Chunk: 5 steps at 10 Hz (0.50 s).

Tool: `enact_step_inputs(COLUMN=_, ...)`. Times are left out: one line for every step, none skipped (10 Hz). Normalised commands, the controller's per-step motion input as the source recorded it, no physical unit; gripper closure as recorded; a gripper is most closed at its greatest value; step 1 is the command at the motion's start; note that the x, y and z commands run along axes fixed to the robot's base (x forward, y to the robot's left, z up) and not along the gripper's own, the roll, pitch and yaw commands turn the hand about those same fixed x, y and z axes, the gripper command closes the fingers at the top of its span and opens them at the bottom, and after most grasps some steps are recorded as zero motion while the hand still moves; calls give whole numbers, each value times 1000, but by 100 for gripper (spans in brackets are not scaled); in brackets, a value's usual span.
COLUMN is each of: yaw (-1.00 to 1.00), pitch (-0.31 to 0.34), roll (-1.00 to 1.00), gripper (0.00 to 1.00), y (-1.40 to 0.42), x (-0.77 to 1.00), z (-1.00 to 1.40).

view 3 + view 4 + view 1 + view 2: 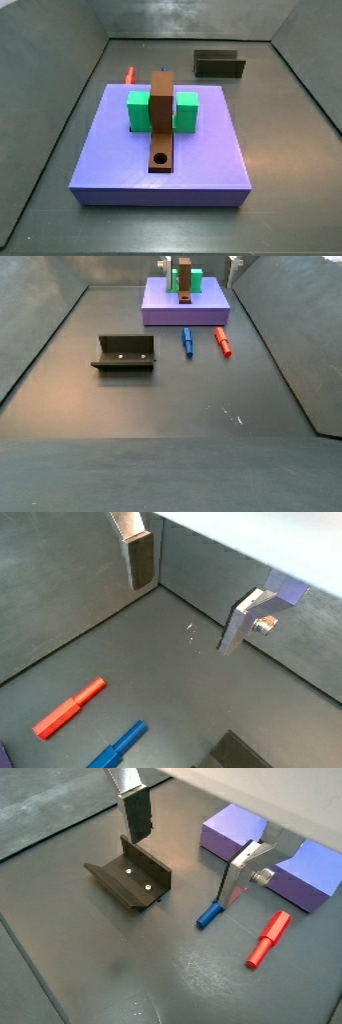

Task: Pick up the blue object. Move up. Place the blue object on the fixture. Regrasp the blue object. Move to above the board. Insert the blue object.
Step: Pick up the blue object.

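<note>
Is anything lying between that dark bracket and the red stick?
Yes: the blue object lies between the fixture and the red piece, shown in a side view.

The gripper (185, 853) has two flat silver plate fingers (242, 868) with dark pads (136, 814); plate edges bevelled, metal brushed. One finger carries a small round silver fastener in both wrist views; no cables or markings visible.
</note>
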Motion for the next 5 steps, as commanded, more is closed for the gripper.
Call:
enact_step_inputs(yaw=0, pitch=0, roll=0, gripper=0, y=-543, x=40, z=-11)
enact_step_inputs(yaw=0, pitch=1, roll=0, gripper=0, y=-1000, x=231, z=-77)
enact_step_inputs(yaw=0, pitch=0, roll=0, gripper=0, y=-1000, x=229, z=-89)
enact_step_inputs(yaw=0, pitch=0, roll=0, gripper=0, y=-1000, x=220, z=-111)
enact_step_inputs(yaw=0, pitch=0, roll=-3, gripper=0, y=-1000, x=174, z=-143)
